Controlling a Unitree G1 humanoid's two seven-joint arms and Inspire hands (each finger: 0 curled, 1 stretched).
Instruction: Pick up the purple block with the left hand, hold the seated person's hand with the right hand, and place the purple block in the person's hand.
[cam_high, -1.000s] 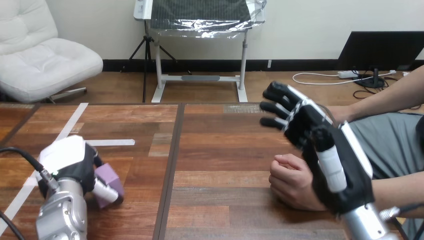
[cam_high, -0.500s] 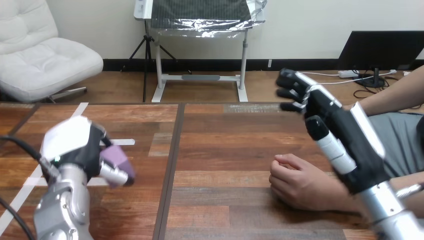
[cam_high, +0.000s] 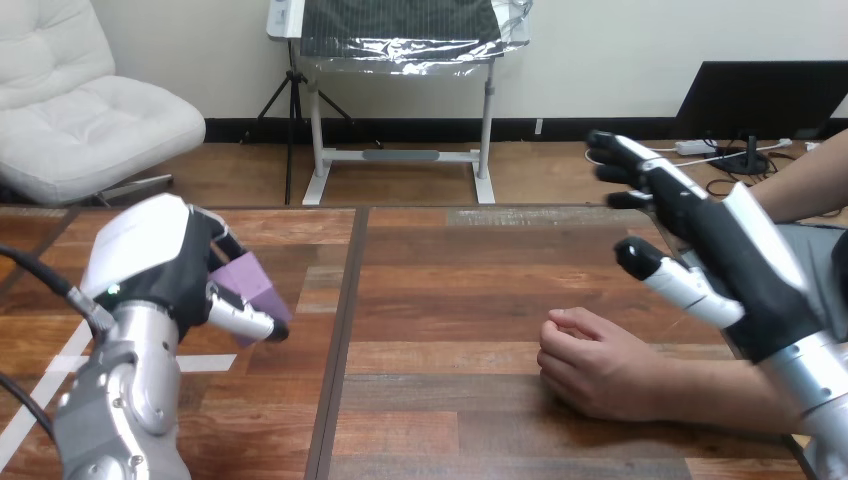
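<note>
While left hand (cam_high: 165, 270) clasps purple block (cam_high: 251, 281), right hand (cam_high: 738, 262) hangs splayed near person's hand (cam_high: 596, 366).

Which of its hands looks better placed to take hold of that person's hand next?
The right hand. It is open with straight fingers and hovers just above and beside the person's hand, which rests on the table. The left hand is far across the table, its fingers curled round the purple block.

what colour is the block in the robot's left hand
Purple; the block shows best in the head view, gripped in the left hand.
</note>
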